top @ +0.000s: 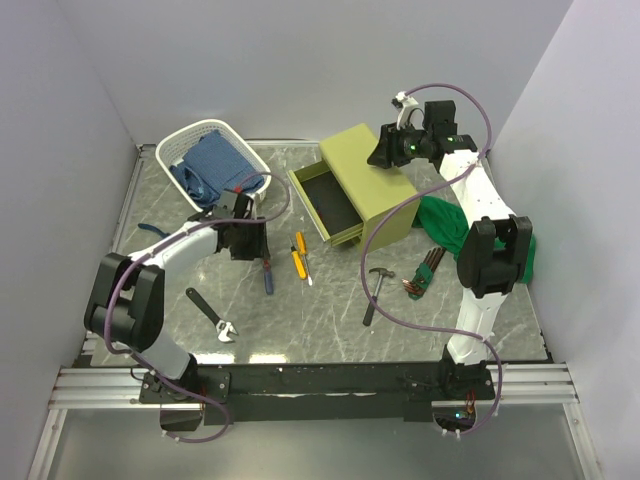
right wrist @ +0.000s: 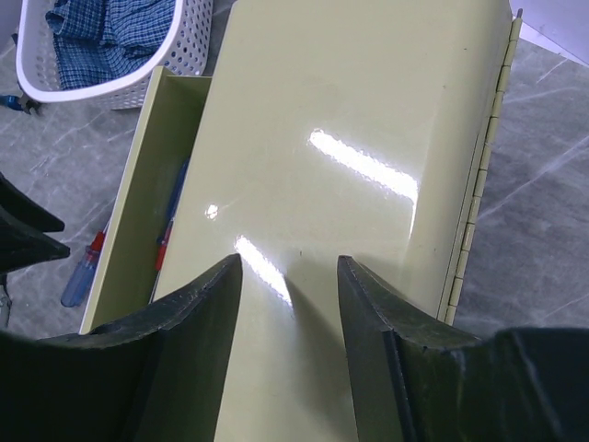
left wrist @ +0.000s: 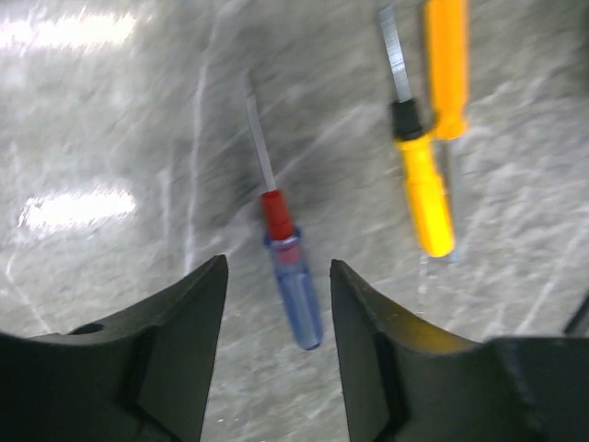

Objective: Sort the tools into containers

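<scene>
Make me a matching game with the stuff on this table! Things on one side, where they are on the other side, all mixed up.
Things:
1. blue cloth
2. green cloth
3. black wrench
4. hex key set

Places:
A. just right of the hammer
B. inside the white basket
C. lying alone on the table, near the front left
D. beside the olive-green chest, on its right

Pairs: 1-B, 2-D, 3-C, 4-A
</scene>
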### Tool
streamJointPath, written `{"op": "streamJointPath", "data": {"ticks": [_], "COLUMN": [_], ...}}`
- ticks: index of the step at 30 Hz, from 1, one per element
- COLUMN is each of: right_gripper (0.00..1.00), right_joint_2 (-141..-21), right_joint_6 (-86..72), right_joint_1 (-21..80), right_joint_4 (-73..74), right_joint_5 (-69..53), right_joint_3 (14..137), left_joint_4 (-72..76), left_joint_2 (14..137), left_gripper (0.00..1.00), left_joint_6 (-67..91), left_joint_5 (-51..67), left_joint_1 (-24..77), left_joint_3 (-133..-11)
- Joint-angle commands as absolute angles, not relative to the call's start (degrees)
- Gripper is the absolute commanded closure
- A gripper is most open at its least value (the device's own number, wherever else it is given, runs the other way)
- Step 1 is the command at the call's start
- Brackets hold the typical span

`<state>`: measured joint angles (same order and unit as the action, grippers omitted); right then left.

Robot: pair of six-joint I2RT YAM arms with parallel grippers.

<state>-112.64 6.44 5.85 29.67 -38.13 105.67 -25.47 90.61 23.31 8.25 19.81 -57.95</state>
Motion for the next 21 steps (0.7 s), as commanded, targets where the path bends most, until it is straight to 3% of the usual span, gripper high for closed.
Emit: {"op": "streamJointPath", "data": {"ticks": [1,13,18,20,21], "right_gripper": [0.45,0.45,0.46,0.46,0.46], "right_joint_2": [-117.51,-118.12,-118.21,-118.13,-118.04], "right_joint_6": [6.86,6.94,7.29,7.38,7.47], "right_joint_1": [4.22,4.22,4.22,4.22,4.22], "right_joint_4": [40.61,40.52,40.52,40.6,40.69], "right_joint_5": [-30.5,-30.67,-30.41,-30.24,-30.15], "right_joint_3": [103.45,104.06,103.97,104.06,104.06], "left_joint_4": [-25.4,-25.22,-25.31,-25.75,-27.23], "left_joint_2": [90.17,98.96,101.69,101.52,100.38], "left_gripper": [0.49,0.55,0.8,0.99,0.99], "left_joint_6": [22.59,21.36,20.39,20.04,19.69], "left_joint_5": [6.15,8.08,9.05,9.05,9.66], "left_joint_1": [20.74,21.8,21.8,21.45,21.1], "left_joint_3": [-55.2,-57.04,-59.15,-60.46,-61.25]}}
